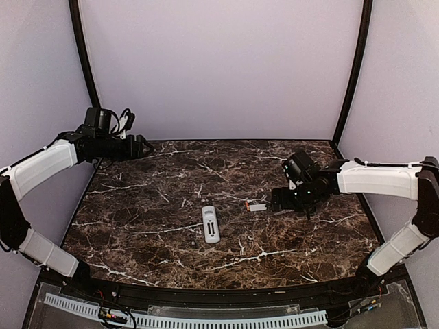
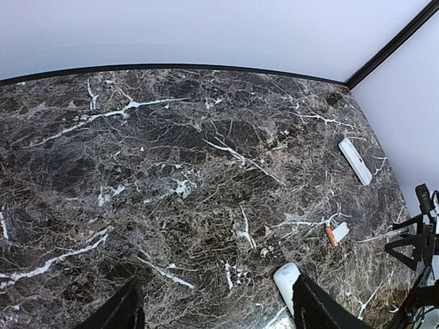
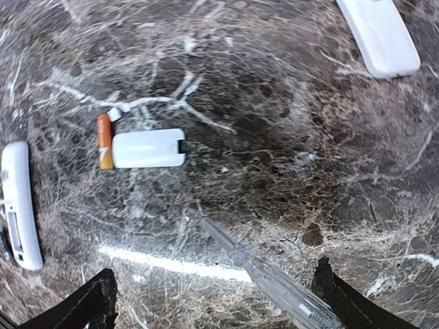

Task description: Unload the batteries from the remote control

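As the orange battery (image 3: pixel 104 142) lies on the marble table (image 3: pixel 288 137) just ahead of the right claw (image 3: pixel 214 273), we see it touching the end of a white battery cover (image 3: pixel 147 149). Farther from that claw lies the white remote (image 3: pixel 17 205). A thin clear rod (image 3: pixel 274 277) sits between its widely spread fingers, seemingly loose, though blur hides contact. The left claw (image 2: pixel 216 284), well apart, is spread and empty.

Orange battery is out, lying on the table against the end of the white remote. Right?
Not quite. The orange battery is out and lying on the table, but it rests against the end of the small white cover, not a remote. The nearest remote lies apart from it. The right wrist view shows this.
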Controlling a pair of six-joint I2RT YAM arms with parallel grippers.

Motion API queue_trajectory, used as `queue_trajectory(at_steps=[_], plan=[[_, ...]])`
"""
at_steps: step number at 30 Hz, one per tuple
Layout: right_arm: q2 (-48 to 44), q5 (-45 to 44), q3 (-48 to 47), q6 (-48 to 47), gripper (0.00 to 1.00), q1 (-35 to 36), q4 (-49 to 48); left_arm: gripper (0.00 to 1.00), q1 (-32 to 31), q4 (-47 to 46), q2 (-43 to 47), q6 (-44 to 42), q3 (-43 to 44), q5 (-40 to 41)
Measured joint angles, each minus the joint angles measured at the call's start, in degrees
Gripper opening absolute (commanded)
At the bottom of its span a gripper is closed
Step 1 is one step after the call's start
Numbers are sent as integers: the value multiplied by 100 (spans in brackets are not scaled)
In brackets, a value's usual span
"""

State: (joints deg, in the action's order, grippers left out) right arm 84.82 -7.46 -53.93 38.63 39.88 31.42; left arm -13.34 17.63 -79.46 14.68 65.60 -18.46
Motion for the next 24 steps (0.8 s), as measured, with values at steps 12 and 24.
queue_trajectory(at_steps=[12, 24], plan=[[-94, -42, -675, -1307, 96, 310, 323, 75, 0, 144, 269, -83, 20, -31], [0, -372, -1099, -894, 95, -308, 470, 75, 0, 179, 463, -120, 20, -26]])
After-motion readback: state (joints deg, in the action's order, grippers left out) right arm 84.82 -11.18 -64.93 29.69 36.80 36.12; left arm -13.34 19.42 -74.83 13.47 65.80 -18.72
